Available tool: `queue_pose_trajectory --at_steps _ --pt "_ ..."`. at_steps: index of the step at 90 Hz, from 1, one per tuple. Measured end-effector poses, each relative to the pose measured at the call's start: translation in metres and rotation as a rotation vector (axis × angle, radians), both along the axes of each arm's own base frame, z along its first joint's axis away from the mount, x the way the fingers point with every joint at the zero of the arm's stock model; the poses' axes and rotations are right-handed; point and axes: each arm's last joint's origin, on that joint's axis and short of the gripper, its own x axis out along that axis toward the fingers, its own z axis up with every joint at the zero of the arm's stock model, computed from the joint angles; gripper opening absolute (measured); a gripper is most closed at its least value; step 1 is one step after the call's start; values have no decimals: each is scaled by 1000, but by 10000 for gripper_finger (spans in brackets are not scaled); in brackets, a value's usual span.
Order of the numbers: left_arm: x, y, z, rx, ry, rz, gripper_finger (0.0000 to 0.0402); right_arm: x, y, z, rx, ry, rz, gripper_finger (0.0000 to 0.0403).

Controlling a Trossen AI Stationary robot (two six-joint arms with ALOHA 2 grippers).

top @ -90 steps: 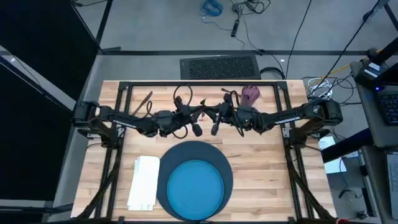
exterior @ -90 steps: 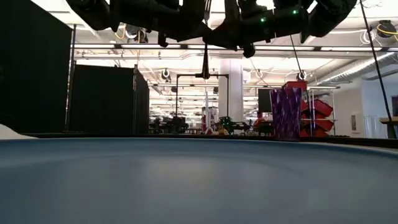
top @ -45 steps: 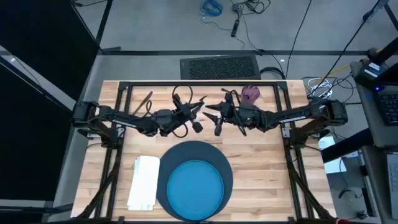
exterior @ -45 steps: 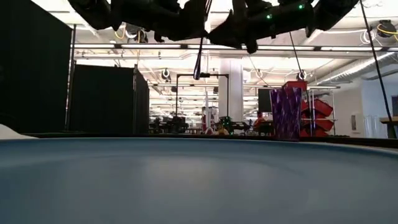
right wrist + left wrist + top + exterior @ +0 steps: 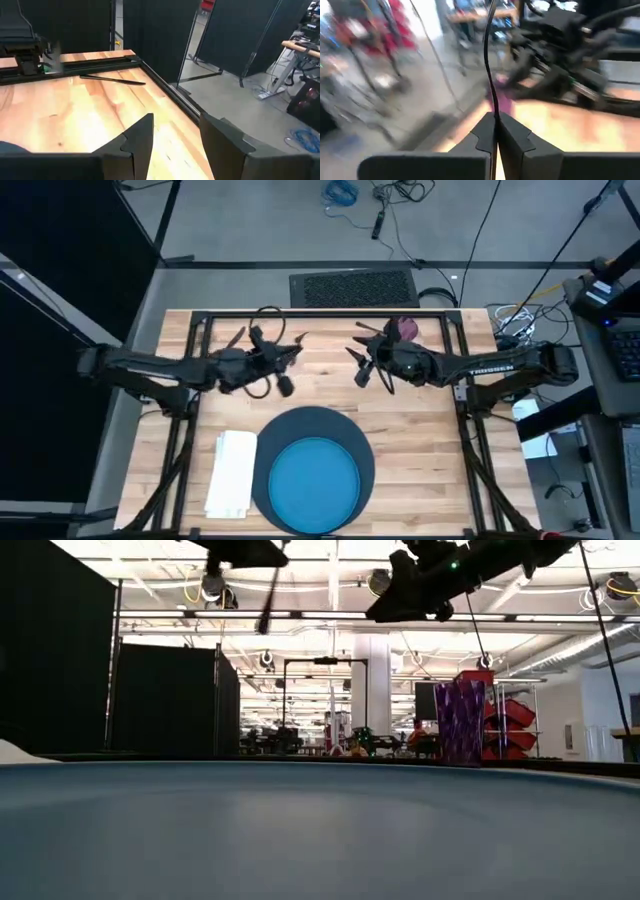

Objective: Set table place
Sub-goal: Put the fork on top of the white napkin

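Observation:
My left gripper is high over the table's far left part, shut on a thin dark utensil; fork, knife or spoon, I cannot tell. My right gripper hangs open with nothing in it, right of centre, near the purple cup. The cup stands upright at the far edge. Another utensil lies flat at the far left. The blue plate sits on the navy mat at the near edge. The white napkin lies left of the mat. My left gripper pinches the thin utensil between its two shut fingers, and the place of contact is at their free ends. The rest of the utensil reaches out on both sides of the fingertips, crosswise to them. The utensil is lifted clear of the table and slants downward.
A black metal frame runs along the table's far edge and down both sides. Bare wood lies right of the mat and between the mat and the arms. Dark screens stand beyond the table's left side.
The two grippers have drawn apart from the table's middle: my left one toward the left edge and up, carrying the utensil, my right one toward the right edge and up. The utensil hung straight down between them and now slants under my left gripper.

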Motion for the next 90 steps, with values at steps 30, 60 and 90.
queue_pose_trajectory --at_steps 30,60,90 --pt "-67 -15 -21 -864 302 -34 0 0 0 -1 12 3 3 144" --pt "-106 -78 -70 -1188 856 -96 0 -1 0 -5 11 52 4 144" --pt "-135 -142 -62 -1296 528 -63 0 -2 1 -7 14 81 10 144"
